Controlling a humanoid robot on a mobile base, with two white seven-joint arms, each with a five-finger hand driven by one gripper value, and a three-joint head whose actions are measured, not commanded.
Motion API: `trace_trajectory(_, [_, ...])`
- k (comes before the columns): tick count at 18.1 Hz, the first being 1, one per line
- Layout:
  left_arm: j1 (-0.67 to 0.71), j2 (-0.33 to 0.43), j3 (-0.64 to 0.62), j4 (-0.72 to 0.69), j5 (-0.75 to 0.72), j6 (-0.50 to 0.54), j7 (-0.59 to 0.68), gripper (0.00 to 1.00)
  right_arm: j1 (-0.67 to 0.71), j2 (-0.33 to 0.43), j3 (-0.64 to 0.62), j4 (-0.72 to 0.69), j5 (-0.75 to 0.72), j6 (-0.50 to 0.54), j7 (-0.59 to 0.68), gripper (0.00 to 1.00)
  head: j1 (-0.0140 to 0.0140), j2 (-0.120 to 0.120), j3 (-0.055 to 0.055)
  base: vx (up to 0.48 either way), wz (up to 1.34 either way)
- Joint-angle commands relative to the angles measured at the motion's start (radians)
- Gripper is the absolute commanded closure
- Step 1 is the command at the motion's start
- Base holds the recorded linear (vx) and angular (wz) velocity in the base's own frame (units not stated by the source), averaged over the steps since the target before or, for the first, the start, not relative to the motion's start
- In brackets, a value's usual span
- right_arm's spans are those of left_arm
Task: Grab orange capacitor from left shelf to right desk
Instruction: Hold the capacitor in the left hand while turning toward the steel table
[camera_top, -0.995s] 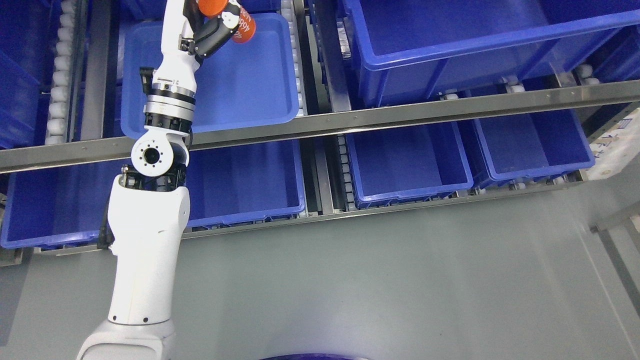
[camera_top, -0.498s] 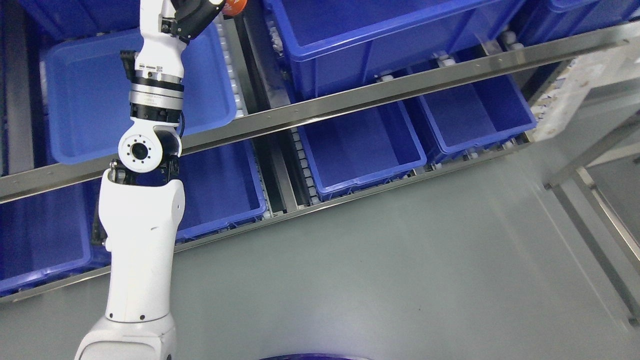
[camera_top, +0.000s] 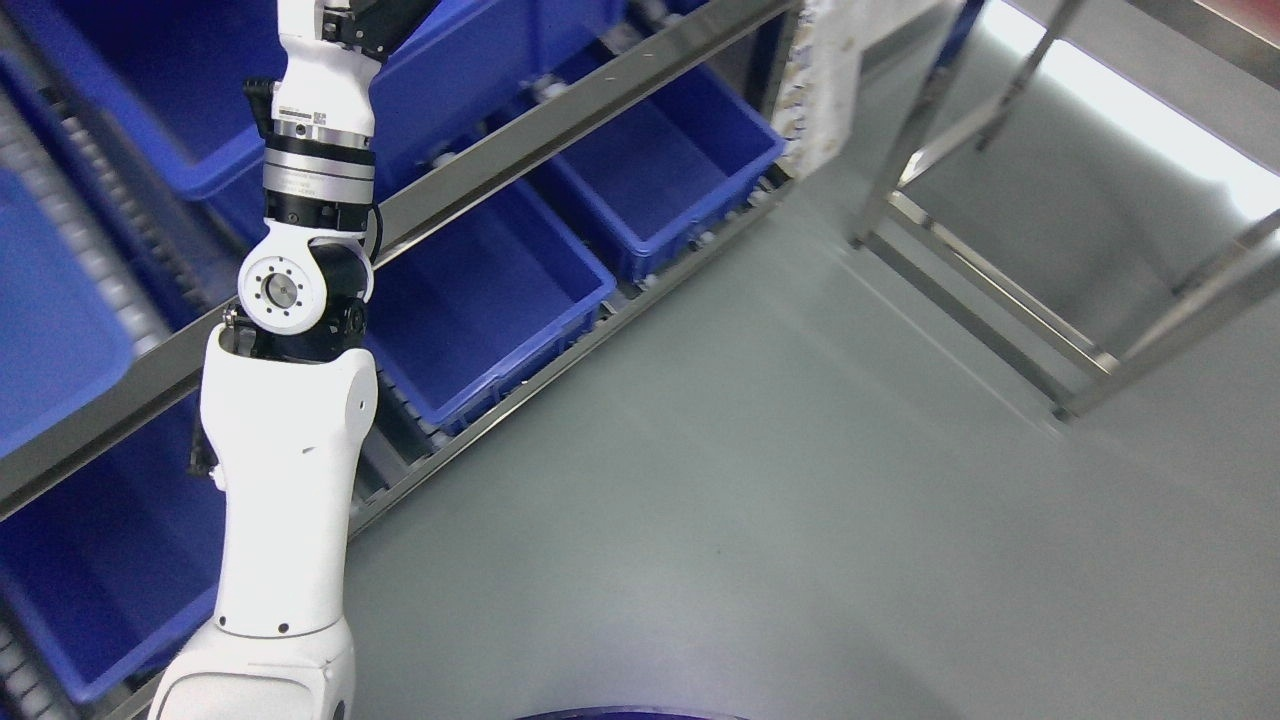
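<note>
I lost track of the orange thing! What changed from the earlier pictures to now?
The camera swung right: the shelf of blue bins slid left and tilted, and a metal frame came into view. The left arm stayed raised, but its hand and the orange capacitor are now cut off past the top edge.

Grey floor (camera_top: 760, 480) open at centre and right; shelf rail (camera_top: 560, 130) with blue bins (camera_top: 480, 300) blocks left; metal frame (camera_top: 1000, 300) stands upper right.

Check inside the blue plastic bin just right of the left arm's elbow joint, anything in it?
The blue plastic bin shows bare floor and walls, nothing in it. Its left end is covered by the white left arm, and its upper edge by the steel shelf rail.
</note>
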Motion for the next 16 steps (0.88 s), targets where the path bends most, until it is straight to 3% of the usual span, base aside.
trace_trajectory(1, [-0.002, 0.017, -0.075, -0.016, 0.031, 0.008, 0.001, 0.99, 0.012, -0.017, -0.011, -0.034, 0.005, -0.001, 0.0, 0.0, 0.0, 0.0, 0.0, 0.041, -1.17])
trace_trajectory(8, [-0.002, 0.017, -0.146, -0.011, 0.069, 0.011, 0.004, 0.99, 0.012, -0.017, -0.011, -0.034, 0.005, 0.0, 0.0, 0.0, 0.0, 0.0, 0.0, 0.114, -0.85])
trace_trajectory(16, [-0.004, 0.017, -0.2, -0.007, 0.095, 0.057, 0.007, 0.99, 0.012, -0.017, -0.011, -0.034, 0.006, 0.0, 0.0, 0.0, 0.0, 0.0, 0.0, 0.271, -0.42])
